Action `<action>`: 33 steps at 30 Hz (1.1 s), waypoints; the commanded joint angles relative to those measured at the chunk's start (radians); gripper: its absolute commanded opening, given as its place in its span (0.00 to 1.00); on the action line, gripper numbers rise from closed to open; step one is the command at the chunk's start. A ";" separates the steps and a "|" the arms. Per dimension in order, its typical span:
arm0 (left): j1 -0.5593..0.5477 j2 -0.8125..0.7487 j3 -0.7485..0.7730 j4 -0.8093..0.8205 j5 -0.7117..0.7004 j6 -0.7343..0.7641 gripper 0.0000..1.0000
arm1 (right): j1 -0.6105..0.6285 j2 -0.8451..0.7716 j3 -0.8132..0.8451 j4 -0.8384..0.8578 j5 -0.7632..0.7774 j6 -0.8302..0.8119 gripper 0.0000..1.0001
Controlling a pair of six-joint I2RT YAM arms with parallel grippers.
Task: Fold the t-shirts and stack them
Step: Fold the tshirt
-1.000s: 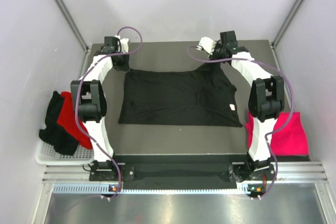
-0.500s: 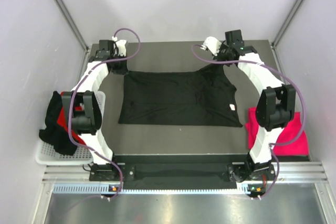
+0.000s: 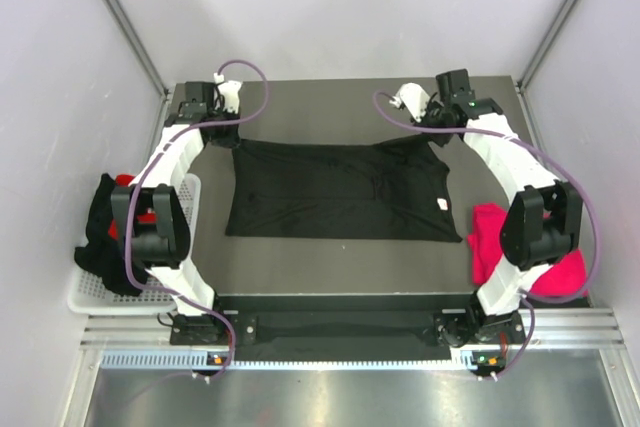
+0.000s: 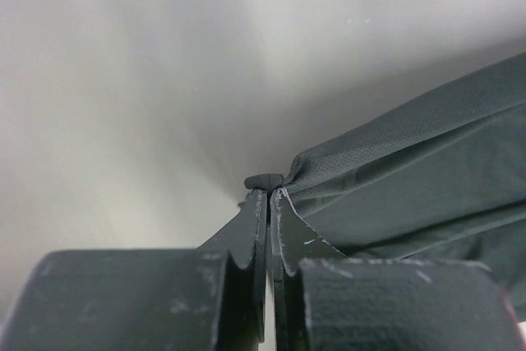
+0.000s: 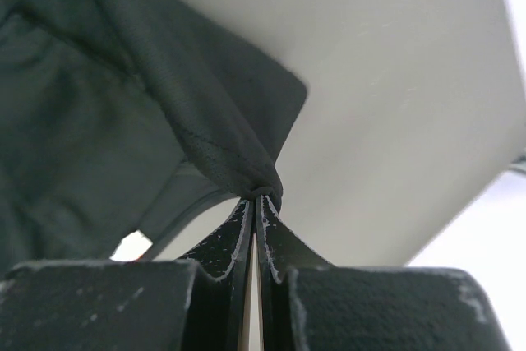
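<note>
A black t-shirt (image 3: pixel 335 192) with a small white tag (image 3: pixel 441 205) lies spread on the dark table. My left gripper (image 3: pixel 217 130) is shut on its far left corner, and the pinched cloth (image 4: pixel 394 162) shows at the fingertips (image 4: pixel 269 189) in the left wrist view. My right gripper (image 3: pixel 438 132) is shut on the far right corner, with bunched black cloth (image 5: pixel 222 145) caught between its tips (image 5: pixel 256 198). Both far corners are lifted a little. A pink-magenta t-shirt (image 3: pixel 490 237) lies at the right, partly behind my right arm. Black and red t-shirts (image 3: pixel 105 237) hang over the basket on the left.
A white wire basket (image 3: pixel 130 297) stands at the left edge of the table. Grey walls with metal corner posts close in the back and both sides. A black bar runs along the near edge between the arm bases.
Both grippers have risen and come slightly toward the near edge with the shirt's far corners, pulling the far edge taut. The right elbow has swung right over the pink shirt.
</note>
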 commanded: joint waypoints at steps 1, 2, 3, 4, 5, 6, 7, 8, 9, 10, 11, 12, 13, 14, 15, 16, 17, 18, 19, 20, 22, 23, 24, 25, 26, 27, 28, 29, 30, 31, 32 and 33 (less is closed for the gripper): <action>0.001 -0.028 -0.008 0.032 -0.032 0.070 0.00 | -0.009 -0.061 -0.014 -0.054 -0.045 0.074 0.00; 0.000 -0.025 -0.009 0.028 -0.041 0.084 0.00 | -0.009 -0.064 -0.020 -0.061 -0.050 0.081 0.00; 0.001 -0.022 -0.011 0.028 -0.047 0.089 0.00 | -0.008 -0.069 -0.035 -0.064 -0.055 0.087 0.00; 0.001 -0.020 -0.017 0.026 -0.047 0.095 0.00 | -0.009 -0.081 -0.045 -0.068 -0.058 0.093 0.00; 0.001 -0.023 -0.023 0.028 -0.052 0.110 0.00 | -0.009 -0.084 -0.052 -0.068 -0.058 0.095 0.00; 0.001 -0.025 -0.029 0.029 -0.055 0.119 0.00 | -0.009 -0.093 -0.071 -0.070 -0.058 0.096 0.00; 0.001 -0.025 -0.043 0.034 -0.060 0.127 0.00 | -0.008 -0.099 -0.080 -0.073 -0.055 0.096 0.00; 0.001 -0.026 -0.049 0.031 -0.063 0.144 0.00 | -0.009 -0.102 -0.086 -0.082 -0.055 0.098 0.00; 0.001 -0.026 -0.054 0.028 -0.061 0.150 0.00 | -0.009 -0.113 -0.103 -0.087 -0.055 0.096 0.00; 0.001 -0.026 -0.064 0.020 -0.053 0.155 0.00 | -0.008 -0.121 -0.112 -0.091 -0.055 0.096 0.00; 0.001 -0.025 -0.070 0.005 -0.046 0.162 0.00 | -0.009 -0.127 -0.121 -0.093 -0.056 0.096 0.00; 0.001 -0.023 -0.075 -0.003 -0.023 0.166 0.00 | -0.009 -0.138 -0.143 -0.091 -0.058 0.095 0.00; 0.001 -0.025 -0.089 -0.009 -0.014 0.169 0.00 | -0.009 -0.141 -0.153 -0.093 -0.058 0.096 0.00; 0.001 -0.022 -0.096 -0.021 -0.006 0.166 0.00 | -0.009 -0.142 -0.161 -0.094 -0.056 0.096 0.00; 0.001 -0.022 -0.109 -0.027 0.005 0.164 0.00 | -0.009 -0.147 -0.173 -0.097 -0.056 0.096 0.00; 0.001 -0.022 -0.118 -0.029 0.005 0.166 0.00 | -0.008 -0.150 -0.180 -0.105 -0.058 0.096 0.00; 0.001 -0.026 -0.127 -0.029 0.005 0.164 0.00 | -0.009 -0.151 -0.186 -0.107 -0.059 0.098 0.00; 0.000 -0.031 -0.151 -0.023 0.002 0.164 0.00 | -0.009 -0.157 -0.199 -0.113 -0.062 0.099 0.00; 0.001 -0.045 -0.165 -0.018 0.003 0.167 0.00 | -0.009 -0.162 -0.207 -0.114 -0.065 0.099 0.00; 0.001 -0.051 -0.178 -0.015 0.003 0.167 0.00 | -0.009 -0.167 -0.216 -0.116 -0.065 0.099 0.00; 0.001 -0.060 -0.204 -0.023 0.011 0.173 0.00 | -0.009 -0.182 -0.247 -0.116 -0.061 0.099 0.00; 0.001 -0.065 -0.210 -0.027 0.009 0.175 0.00 | -0.009 -0.187 -0.258 -0.114 -0.061 0.098 0.00; 0.001 -0.069 -0.221 -0.032 0.009 0.175 0.00 | -0.009 -0.197 -0.279 -0.113 -0.061 0.095 0.00; 0.001 -0.072 -0.224 -0.034 0.006 0.178 0.00 | -0.008 -0.199 -0.290 -0.108 -0.062 0.095 0.00; 0.001 -0.072 -0.228 -0.035 0.006 0.182 0.00 | -0.009 -0.202 -0.299 -0.108 -0.065 0.095 0.00; 0.001 -0.072 -0.236 -0.037 0.006 0.186 0.00 | -0.008 -0.204 -0.316 -0.107 -0.067 0.096 0.00; 0.001 -0.074 -0.239 -0.040 0.006 0.187 0.00 | -0.009 -0.204 -0.324 -0.102 -0.070 0.099 0.00; 0.001 -0.074 -0.242 -0.041 0.005 0.189 0.00 | -0.009 -0.205 -0.331 -0.101 -0.072 0.099 0.00; 0.001 -0.074 -0.247 -0.043 0.003 0.187 0.00 | -0.009 -0.207 -0.344 -0.101 -0.078 0.102 0.00; 0.000 -0.074 -0.248 -0.041 0.002 0.190 0.00 | -0.009 -0.208 -0.348 -0.098 -0.079 0.104 0.00; 0.001 -0.077 -0.251 -0.043 -0.001 0.189 0.00 | -0.009 -0.210 -0.356 -0.091 -0.081 0.107 0.00; 0.001 -0.077 -0.256 -0.041 -0.004 0.189 0.00 | -0.008 -0.210 -0.358 -0.093 -0.087 0.107 0.00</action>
